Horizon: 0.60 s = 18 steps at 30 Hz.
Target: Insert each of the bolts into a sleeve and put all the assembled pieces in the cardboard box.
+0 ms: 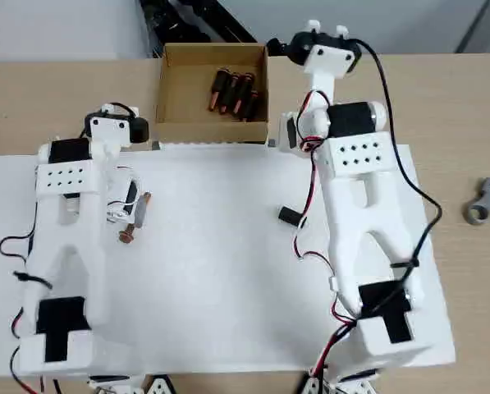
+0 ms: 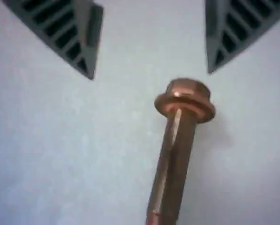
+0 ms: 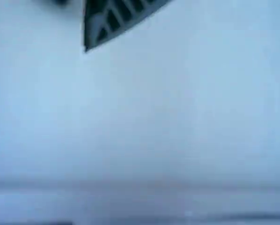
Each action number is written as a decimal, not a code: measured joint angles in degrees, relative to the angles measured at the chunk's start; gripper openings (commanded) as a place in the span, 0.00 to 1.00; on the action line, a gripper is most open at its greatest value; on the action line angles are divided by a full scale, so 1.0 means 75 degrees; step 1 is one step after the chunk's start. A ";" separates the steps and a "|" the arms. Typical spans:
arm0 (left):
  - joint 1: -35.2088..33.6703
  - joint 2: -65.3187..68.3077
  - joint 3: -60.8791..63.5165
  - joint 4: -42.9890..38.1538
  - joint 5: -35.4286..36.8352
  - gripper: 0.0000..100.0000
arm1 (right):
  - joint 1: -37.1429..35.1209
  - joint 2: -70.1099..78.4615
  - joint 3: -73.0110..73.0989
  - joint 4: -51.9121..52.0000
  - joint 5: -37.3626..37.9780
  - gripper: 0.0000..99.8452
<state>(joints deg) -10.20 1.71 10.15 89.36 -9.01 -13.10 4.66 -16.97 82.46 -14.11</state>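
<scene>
A copper bolt (image 1: 138, 215) lies flat on the white mat (image 1: 220, 279) beside the left arm. My left gripper (image 2: 149, 51) hangs open just above it, and the flanged bolt head (image 2: 184, 99) sits a little short of its dark fingertips (image 2: 79, 42), untouched. A lone black sleeve (image 1: 290, 216) lies on the mat near the right arm. My right gripper (image 1: 287, 133) is low over the mat's far edge, close to the cardboard box (image 1: 172, 90). Several sleeves with bolts in them (image 1: 235, 92) lie inside the box.
A grey plastic part (image 1: 484, 199) rests on the wooden table at the right, off the mat. Red and black cables trail from both arms. The box stands against the mat's far edge, between the two arms.
</scene>
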 measured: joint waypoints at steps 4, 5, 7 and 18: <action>0.0000 0.0281 0.0000 -0.0258 0.0000 0.14 | -0.0023 -0.0270 0.0000 0.0692 0.0000 0.16; 0.0000 0.0363 0.0000 -0.0328 0.0000 0.14 | -0.0023 -0.0328 0.0000 0.0797 0.0000 0.16; -0.0012 0.0539 0.0000 -0.0457 0.0000 0.14 | -0.0023 -0.0422 0.0000 0.0961 0.0000 0.16; -0.0012 0.1700 0.0000 -0.0926 0.0000 0.14 | -0.0023 -0.0621 0.0000 0.1196 0.0000 0.16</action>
<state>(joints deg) -10.29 14.46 10.15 82.42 -9.01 -13.27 0.00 -16.97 91.43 -14.11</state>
